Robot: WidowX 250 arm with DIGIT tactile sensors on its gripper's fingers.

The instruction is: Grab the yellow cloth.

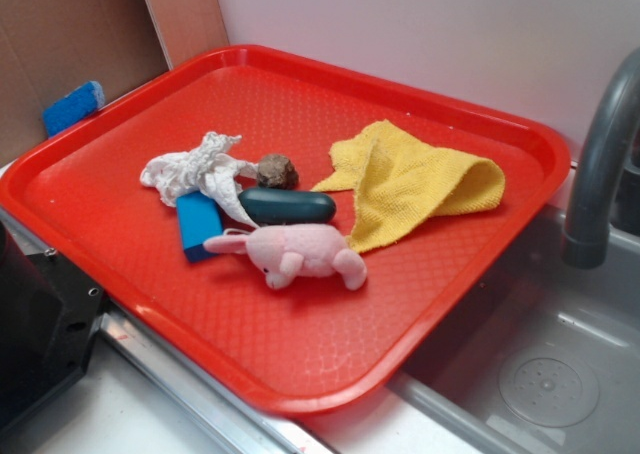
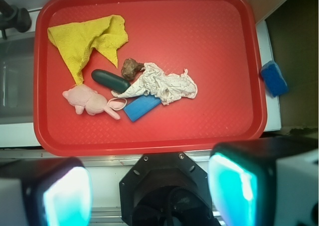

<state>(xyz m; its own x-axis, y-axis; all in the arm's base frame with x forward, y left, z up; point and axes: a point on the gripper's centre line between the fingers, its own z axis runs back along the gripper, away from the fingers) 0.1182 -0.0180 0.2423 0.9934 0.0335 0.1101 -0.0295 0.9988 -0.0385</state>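
Gripper (image 2: 149, 188) is held high with fingers (image 2: 239, 186) spread and empty, well apart from the yellow cloth (image 2: 87, 42), which is seen ahead and left on the red tray (image 2: 219, 61).

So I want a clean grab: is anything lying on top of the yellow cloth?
Nothing lies on the yellow cloth; only its own folded flap. Whatever is beneath its folds is hidden.

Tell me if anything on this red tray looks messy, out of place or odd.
Nothing is spilled or broken. The yellow cloth lies folded over and rumpled near a tray corner, one tip reaching the pink plush toy. The white rag is crumpled, draped over the blue block.
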